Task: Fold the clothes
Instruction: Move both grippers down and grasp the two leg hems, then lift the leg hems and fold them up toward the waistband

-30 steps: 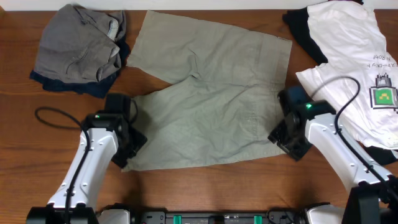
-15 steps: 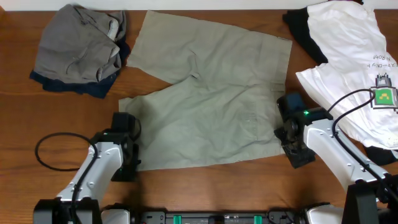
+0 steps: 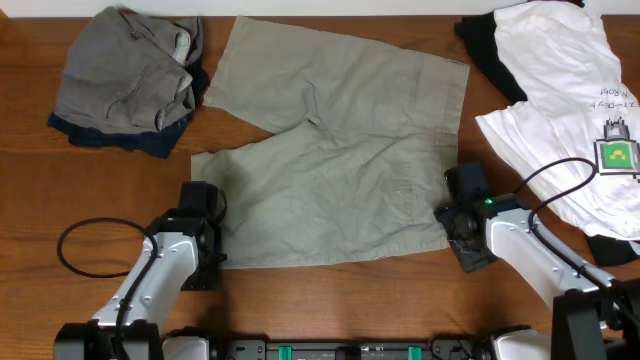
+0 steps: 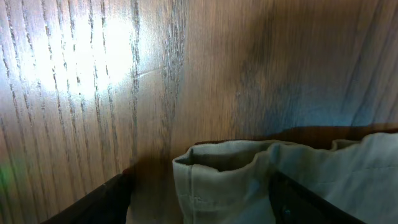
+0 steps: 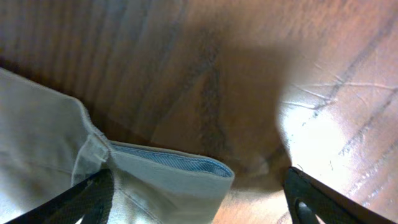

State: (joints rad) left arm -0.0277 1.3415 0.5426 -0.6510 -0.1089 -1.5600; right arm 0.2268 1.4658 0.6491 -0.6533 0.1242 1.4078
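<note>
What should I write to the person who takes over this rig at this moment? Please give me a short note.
Left hand: open, its fingers on either side of the near hem corner of the khaki shorts, not closed on it.
Right hand: open, astride the near waistband corner.
Things: shorts spread flat mid-table; white T-shirt over a black garment at the far right; grey bundle at the far left.
Done: shorts laid out, both hands placed at corners.
Left: close both hands, fold the shorts, then probably the T-shirt and black garment.
</note>
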